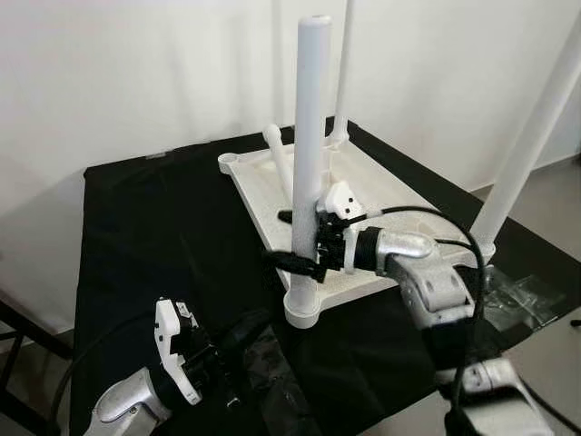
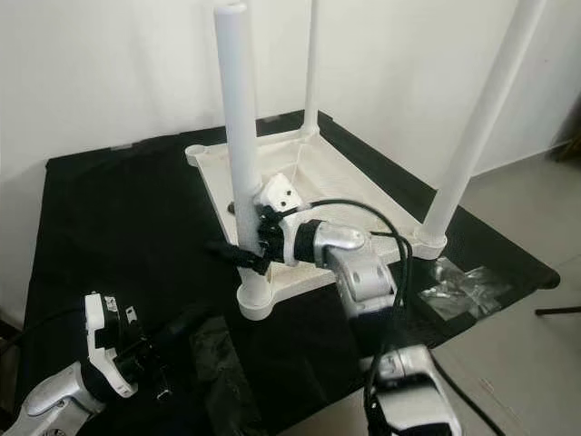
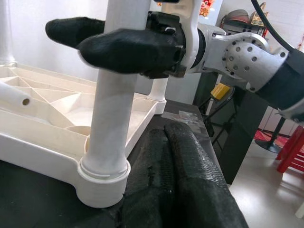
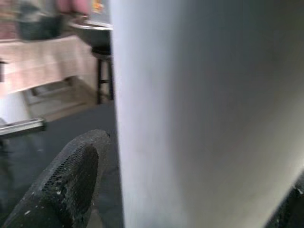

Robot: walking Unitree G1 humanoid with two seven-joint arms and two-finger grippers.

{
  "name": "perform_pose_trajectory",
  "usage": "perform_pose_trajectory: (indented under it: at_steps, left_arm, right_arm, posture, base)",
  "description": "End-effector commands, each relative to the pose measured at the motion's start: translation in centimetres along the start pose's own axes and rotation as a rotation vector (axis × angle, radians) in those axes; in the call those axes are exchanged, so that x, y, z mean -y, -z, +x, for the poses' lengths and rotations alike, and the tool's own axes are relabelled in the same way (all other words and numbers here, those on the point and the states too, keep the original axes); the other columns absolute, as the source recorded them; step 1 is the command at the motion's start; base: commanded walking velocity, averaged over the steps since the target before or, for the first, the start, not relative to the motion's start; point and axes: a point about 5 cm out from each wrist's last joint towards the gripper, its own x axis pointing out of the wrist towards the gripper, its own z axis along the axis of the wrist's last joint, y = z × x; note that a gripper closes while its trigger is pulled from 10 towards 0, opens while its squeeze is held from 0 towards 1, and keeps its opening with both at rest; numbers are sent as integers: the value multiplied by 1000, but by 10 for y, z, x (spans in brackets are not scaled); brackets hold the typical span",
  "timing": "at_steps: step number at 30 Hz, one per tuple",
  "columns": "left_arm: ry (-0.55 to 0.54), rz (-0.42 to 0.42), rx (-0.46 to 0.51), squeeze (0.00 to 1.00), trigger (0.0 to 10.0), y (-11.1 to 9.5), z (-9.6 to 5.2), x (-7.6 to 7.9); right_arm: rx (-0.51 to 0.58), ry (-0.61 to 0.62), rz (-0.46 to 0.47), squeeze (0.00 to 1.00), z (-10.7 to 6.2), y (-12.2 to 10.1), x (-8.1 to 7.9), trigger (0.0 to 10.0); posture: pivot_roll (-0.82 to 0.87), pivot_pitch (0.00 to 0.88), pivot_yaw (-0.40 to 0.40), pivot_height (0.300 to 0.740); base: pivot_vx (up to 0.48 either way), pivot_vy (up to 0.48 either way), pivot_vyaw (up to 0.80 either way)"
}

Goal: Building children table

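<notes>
Tabletop: white, lying upside down on the black-covered bench.
Near leg: standing upright in the tabletop's near corner socket.
Other legs: two more upright at other corners; one loose leg lying on the tabletop.
Right pincer: open around the near leg low down, one finger on each side.
Left pincer: fingers pressed together, low over the bench just before the near leg's socket.
Plastic bag: on the bench, right of the tabletop.

Soft even daylight, head views sharp; right wrist view blurred, dim.
</notes>
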Motion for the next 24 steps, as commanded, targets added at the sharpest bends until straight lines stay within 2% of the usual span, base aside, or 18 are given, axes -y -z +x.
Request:
perform_pose_trajectory:
  at_steps: [1,3,4,9,18,19,21,22,24]
  left_arm:
    - [-13,2,-3,0,10000,2,-1,-2]
    - [-13,2,-4,0,10000,2,-1,-2]
    - [-12,2,-5,0,10000,2,-1,-1]
    - [-11,3,-7,0,10000,2,-1,-1]
    - [-13,3,-6,0,10000,1,-2,0]
    - [-12,1,-5,0,10000,1,-2,0]
    - [-12,1,-5,0,10000,1,-2,0]
    - [-12,1,-4,0,10000,0,-3,0]
    - [-12,1,-4,0,10000,0,-3,0]
  right_arm:
    - [7,-96,5,0,2,-1,4,10000]
    - [-1,-115,9,0,0,1,7,10000]
    - [-4,-137,24,0,-2,3,9,0]
    - [-15,-168,46,0,-7,9,11,0]
    - [-33,-150,68,0,-17,22,10,0]
    - [-74,-109,66,0,-24,32,8,0]
    - [-74,-109,66,0,-24,32,8,0]
    - [-142,-7,82,0,-31,47,6,0]
    - [-142,-7,82,0,-31,47,6,0]
  posture:
    - [-51,0,-6,740]
    - [-48,0,-6,740]
    - [-40,0,-2,740]
    - [-30,0,-1,740]
    - [-37,0,3,740]
    - [-41,0,6,740]
    - [-41,0,6,740]
    - [-48,0,11,740]
    - [-48,0,11,740]
  base:
    - [0,0,0]
    - [0,0,0]
    - [0,0,0]
    - [0,0,0]
    - [0,0,0]
    - [0,0,0]
    - [0,0,0]
    - [0,0,0]
    - [0,0,0]
